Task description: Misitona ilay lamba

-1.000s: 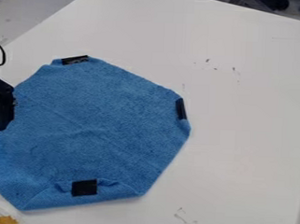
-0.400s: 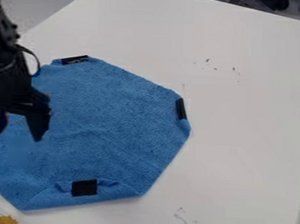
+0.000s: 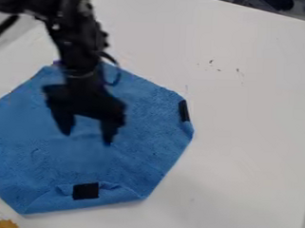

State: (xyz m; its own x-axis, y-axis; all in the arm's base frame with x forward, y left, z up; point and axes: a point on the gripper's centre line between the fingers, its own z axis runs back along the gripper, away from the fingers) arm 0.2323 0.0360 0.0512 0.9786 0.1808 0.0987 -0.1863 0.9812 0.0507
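Gripper [image 3: 87, 137] has swung in from 9 o'clock to over the middle of the cloth; cloth hasn't shifted. Clock centred on cloth. Blue cloth [image 3: 147, 149] lies on the white table [image 3: 255, 139], folded in at 6, black patch [image 3: 86, 191] there, another black patch [image 3: 184, 111] at 2. Jaws wide apart, nothing held; contact with cloth, can't tell. Arm enters from 11. Yellow object [image 3: 7, 224] at 7, just beside cloth.
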